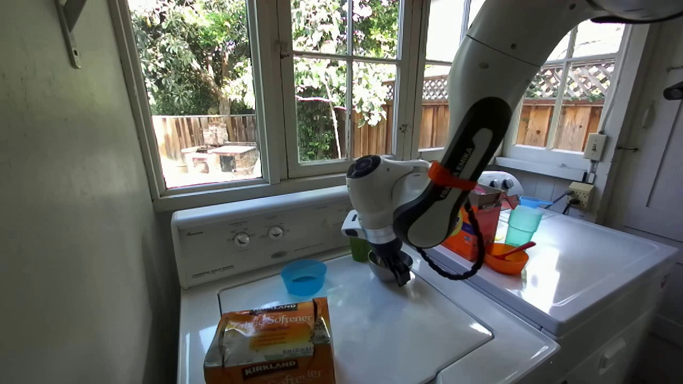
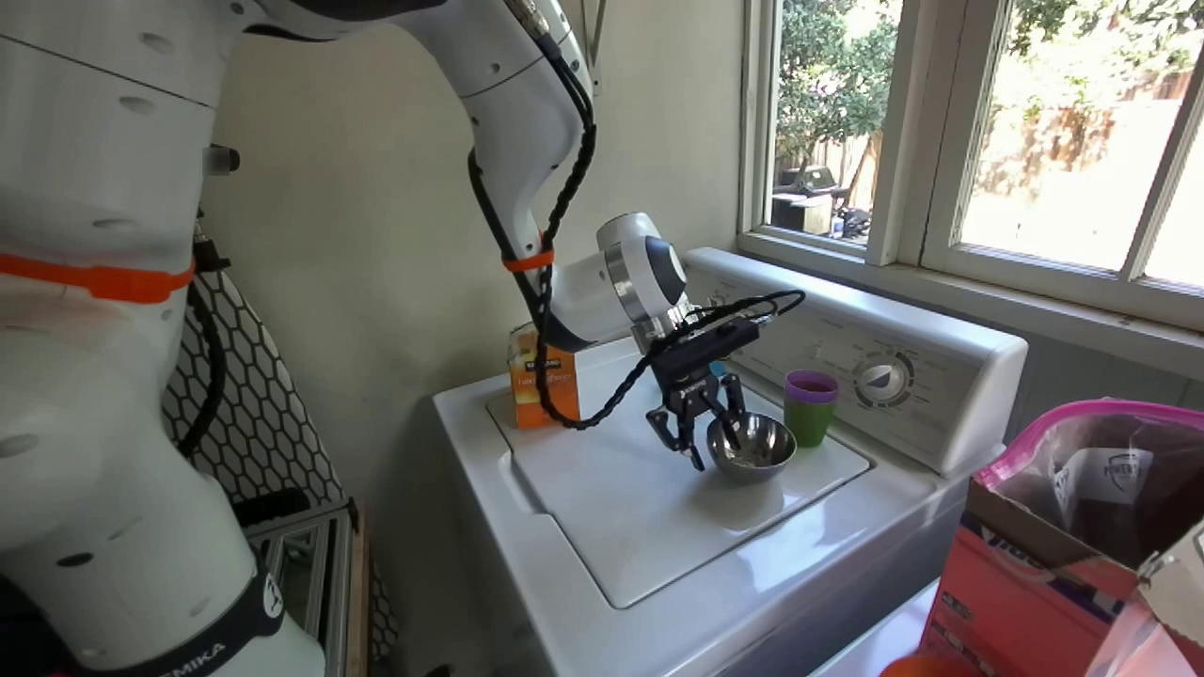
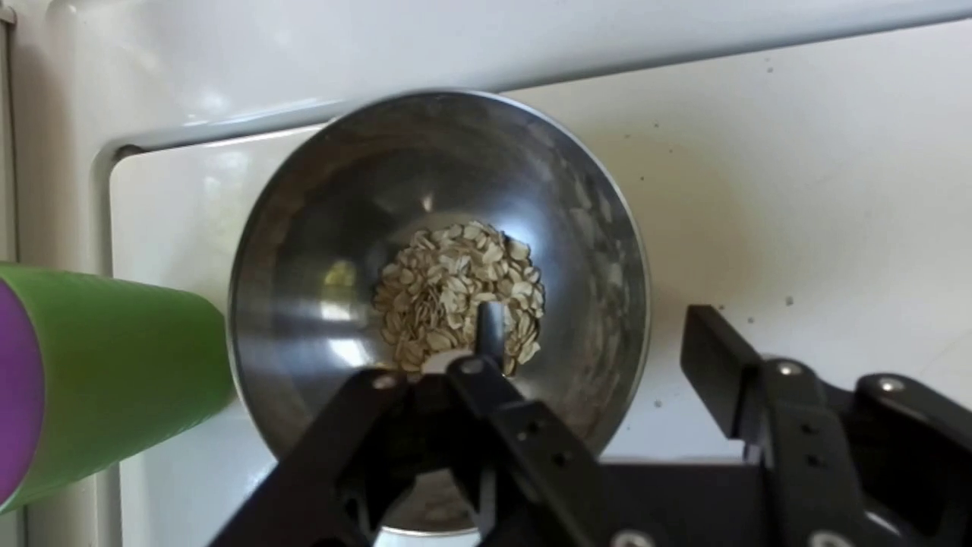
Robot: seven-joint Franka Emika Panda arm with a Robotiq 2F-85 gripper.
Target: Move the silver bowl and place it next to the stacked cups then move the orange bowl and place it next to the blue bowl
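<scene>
In an exterior view, the gripper (image 2: 717, 453) reaches down to the silver bowl (image 2: 764, 453), which sits on the washer lid (image 2: 630, 508). The jaws are spread well apart astride the rim, a finger dipping into the bowl and its partner hanging outside. The stacked cups (image 2: 811, 416) stand upright just beside the bowl, on the side away from the gripper.

In an exterior view, I see the blue bowl (image 1: 303, 280) on the same lid, well apart from the gripper. Over on the neighbouring appliance (image 1: 581, 256) is the orange bowl (image 1: 506, 263), a red utensil (image 1: 521, 249) leaning in it.

In the wrist view I look straight into the silver bowl: oats (image 3: 448, 281) lie heaped at its bottom. A fingertip (image 3: 490, 327) is over them, the opposite finger beyond the rim. Whether the bowl and cups touch, I can't tell.
</scene>
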